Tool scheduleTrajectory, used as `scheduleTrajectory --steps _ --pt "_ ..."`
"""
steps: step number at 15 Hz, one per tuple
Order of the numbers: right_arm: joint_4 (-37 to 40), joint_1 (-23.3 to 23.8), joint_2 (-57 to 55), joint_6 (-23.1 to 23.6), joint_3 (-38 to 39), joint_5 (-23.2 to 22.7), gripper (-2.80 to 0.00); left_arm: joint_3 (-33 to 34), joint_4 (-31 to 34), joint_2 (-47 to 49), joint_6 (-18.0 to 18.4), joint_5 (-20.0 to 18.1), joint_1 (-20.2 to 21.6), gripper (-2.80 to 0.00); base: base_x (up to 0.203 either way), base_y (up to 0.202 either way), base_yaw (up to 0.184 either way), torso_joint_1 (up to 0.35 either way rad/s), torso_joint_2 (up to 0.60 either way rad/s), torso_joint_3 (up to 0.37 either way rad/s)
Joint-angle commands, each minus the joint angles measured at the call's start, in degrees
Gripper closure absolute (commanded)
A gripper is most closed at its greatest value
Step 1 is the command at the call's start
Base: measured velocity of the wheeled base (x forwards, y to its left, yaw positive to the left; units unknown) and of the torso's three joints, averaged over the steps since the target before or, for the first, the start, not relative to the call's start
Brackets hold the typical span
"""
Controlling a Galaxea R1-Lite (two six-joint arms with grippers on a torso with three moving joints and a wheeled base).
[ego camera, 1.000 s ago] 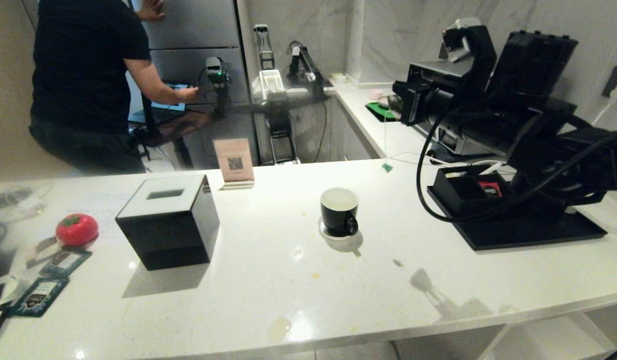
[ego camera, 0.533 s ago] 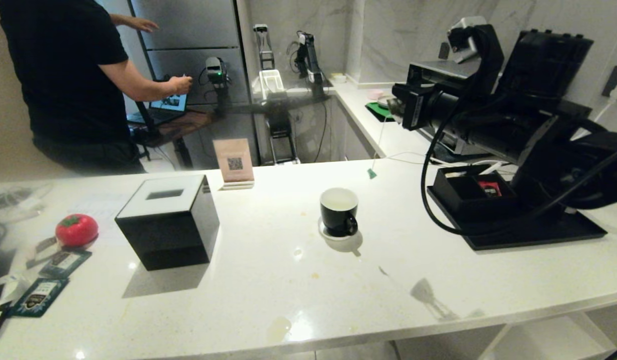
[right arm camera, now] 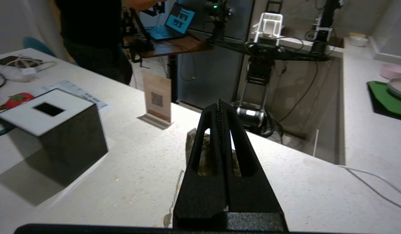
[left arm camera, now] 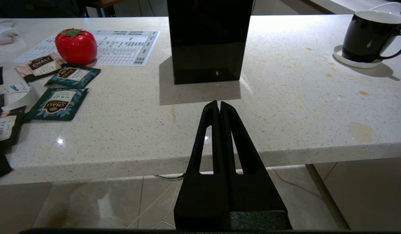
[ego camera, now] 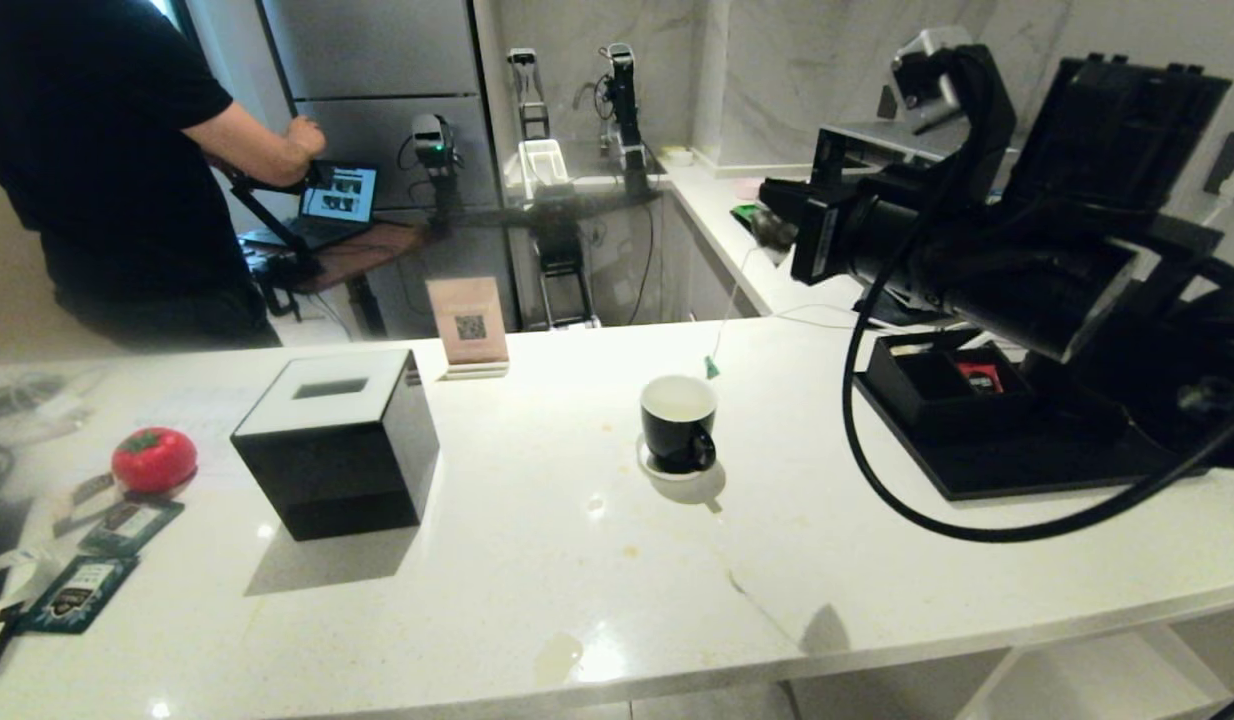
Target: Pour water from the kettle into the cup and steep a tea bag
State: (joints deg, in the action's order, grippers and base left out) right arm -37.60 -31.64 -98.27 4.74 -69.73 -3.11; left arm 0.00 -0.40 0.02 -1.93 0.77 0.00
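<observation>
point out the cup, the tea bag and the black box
cup (ego camera: 677,425), head view, on its black outer wall
tea bag (right arm camera: 205,156), right wrist view, on the pale pouch seen behind the shut fingers
black box (ego camera: 332,455), head view, on its dark front face

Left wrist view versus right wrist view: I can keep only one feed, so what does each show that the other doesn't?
Only the left wrist view: the cup on its coaster, and the left gripper, shut and empty. Only the right wrist view: the right gripper shut on the tea bag, the QR sign, a person at a laptop. Both: the black box and the white counter.
</observation>
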Motion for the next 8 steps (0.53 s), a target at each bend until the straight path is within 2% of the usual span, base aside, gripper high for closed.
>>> scheduleTrajectory --steps 1,8 --pt "-0.3 -2.0 1.9 0.1 1.8 -0.1 0.0 0.0 0.0 0.1 0.0 0.0 0.0 0.0 0.0 0.0 0.0 0.0 0.0 0.0" --pt "-0.3 -4.7 1.7 0.1 2.0 -0.1 0.0 0.0 -0.1 0.1 -0.1 -0.1 0.0 0.0 0.0 0.0 0.0 0.0 0.0 0.0"
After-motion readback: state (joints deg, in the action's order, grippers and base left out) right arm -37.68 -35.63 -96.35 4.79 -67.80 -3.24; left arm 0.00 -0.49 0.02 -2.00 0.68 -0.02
